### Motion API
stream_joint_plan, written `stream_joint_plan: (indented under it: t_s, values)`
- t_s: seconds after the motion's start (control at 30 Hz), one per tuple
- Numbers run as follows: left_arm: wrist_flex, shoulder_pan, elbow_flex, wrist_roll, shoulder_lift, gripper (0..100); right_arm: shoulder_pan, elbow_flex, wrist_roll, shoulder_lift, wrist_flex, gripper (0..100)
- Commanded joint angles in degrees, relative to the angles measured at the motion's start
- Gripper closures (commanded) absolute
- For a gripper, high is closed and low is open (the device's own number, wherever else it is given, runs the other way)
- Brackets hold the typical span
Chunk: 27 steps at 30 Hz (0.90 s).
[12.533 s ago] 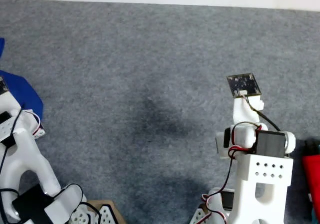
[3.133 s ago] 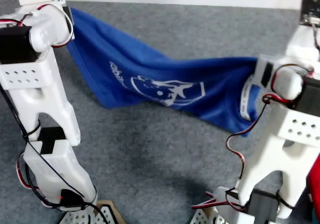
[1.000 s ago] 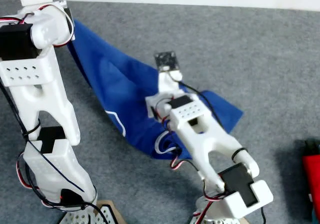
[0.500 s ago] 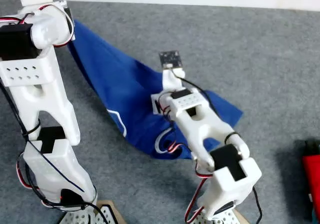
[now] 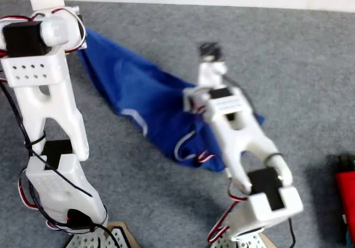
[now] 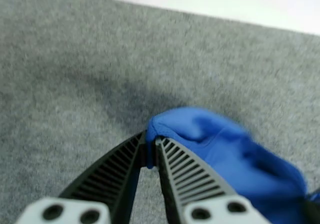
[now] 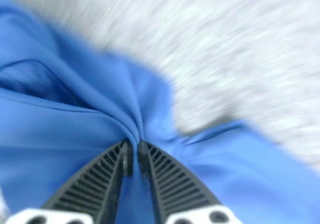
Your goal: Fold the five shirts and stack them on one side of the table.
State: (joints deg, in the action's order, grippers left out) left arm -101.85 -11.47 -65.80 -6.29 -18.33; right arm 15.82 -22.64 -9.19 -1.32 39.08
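A blue shirt [image 5: 145, 101] with white print lies bunched across the grey table, stretched from the far left toward the middle. My left gripper [image 6: 150, 146] is shut on one corner of the blue shirt [image 6: 235, 154], held up at the far left of the table. My right gripper [image 7: 133, 156] is shut on a pinched fold of the blue shirt [image 7: 60, 134]. In the high view the right arm [image 5: 233, 126] lies over the shirt's right half, and the left arm [image 5: 41, 87] stands tall at the left.
A red object [image 5: 345, 195] sits at the right edge of the table. The grey carpet-like table top [image 5: 299, 54] stretches open to the far right and in front of the shirt. The arm bases stand at the near edge.
The right arm has swung to the left and farther back, and its gripper has just closed on a fold of the blue shirt. The left arm has lifted its corner high.
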Motion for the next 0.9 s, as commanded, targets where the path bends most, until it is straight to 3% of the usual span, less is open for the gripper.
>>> stream_joint_plan:
  t_s: [0.0,0.27,0.47,0.53,0.73,0.87]
  values:
    - [2.6,-0.7,0.9,-0.6,1.9,99,-8.0,5.7,0.7,7.8,0.3,99.3]
    - [7.1,-0.7,1.4,-0.6,1.1,99,-18.9,19.1,4.0,5.1,0.3,99.3]
    - [25.8,-0.7,1.2,-0.7,-5.9,99,-20.1,42.1,4.7,-11.4,1.3,99.3]
    - [30.5,-0.7,1.1,-0.7,-9.5,99,-20.1,50.2,4.9,-16.8,5.9,99.3]
    - [31.3,-2.1,0.9,-0.7,-15.6,99,-18.1,67.5,10.5,-27.1,32.1,99.3]
    - [31.4,-3.4,0.9,-0.7,-16.1,99,-17.9,70.2,10.8,-31.3,37.8,99.3]
